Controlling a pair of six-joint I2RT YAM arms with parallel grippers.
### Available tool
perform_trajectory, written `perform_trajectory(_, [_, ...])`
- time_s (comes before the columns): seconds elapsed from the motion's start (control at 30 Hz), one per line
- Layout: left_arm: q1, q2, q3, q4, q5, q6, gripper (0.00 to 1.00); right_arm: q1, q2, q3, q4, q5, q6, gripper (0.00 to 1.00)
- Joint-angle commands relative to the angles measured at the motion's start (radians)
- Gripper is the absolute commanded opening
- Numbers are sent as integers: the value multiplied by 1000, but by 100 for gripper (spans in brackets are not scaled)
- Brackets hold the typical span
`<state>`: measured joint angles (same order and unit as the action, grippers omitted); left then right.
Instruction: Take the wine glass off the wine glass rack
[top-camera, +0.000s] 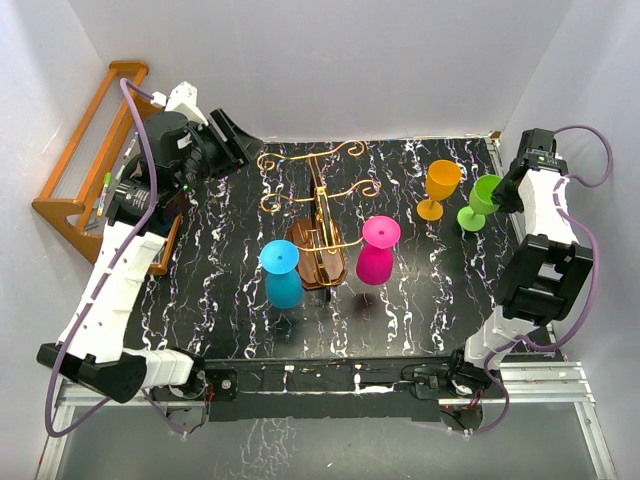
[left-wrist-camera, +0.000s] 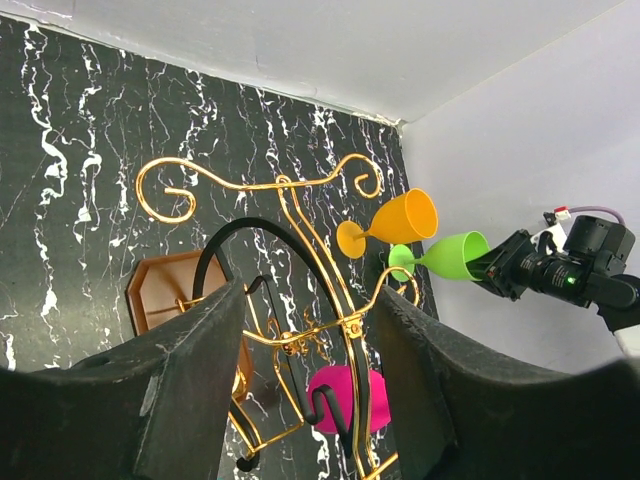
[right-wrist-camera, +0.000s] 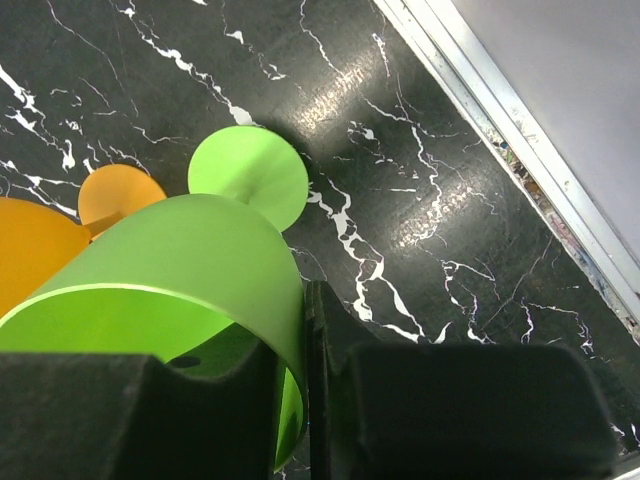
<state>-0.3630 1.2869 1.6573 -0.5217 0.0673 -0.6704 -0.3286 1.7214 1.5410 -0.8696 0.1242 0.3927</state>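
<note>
The right gripper (right-wrist-camera: 300, 390) is closed tight on the rim of the lime-green plastic wine glass (right-wrist-camera: 190, 260), off the rack. The left gripper (left-wrist-camera: 310, 320) is half open. Ahead of it stands the brown violin-shaped wooden wine glass rack (top-camera: 320, 262) with gold wire arms.

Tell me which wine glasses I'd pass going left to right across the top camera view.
blue glass → pink glass → orange glass → green glass
</note>
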Motion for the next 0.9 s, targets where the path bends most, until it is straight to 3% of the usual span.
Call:
perform_trajectory(0.0, [-1,-52,-11,20,12,-4,52,-1,-30,12,81,-19,-16,18])
perform_trajectory(0.5, [-1,-49,-4,22,12,-5,52,0,-62,141,78,-97,-23,28])
perform_trajectory(0.7, [-1,-28,-12,49,40,-26,52,66,-183,300,51,-341,17,38])
perform_trajectory(0.87, [-1,16,-4,89,93,-53,51,159,-354,202,159,-692,224,43])
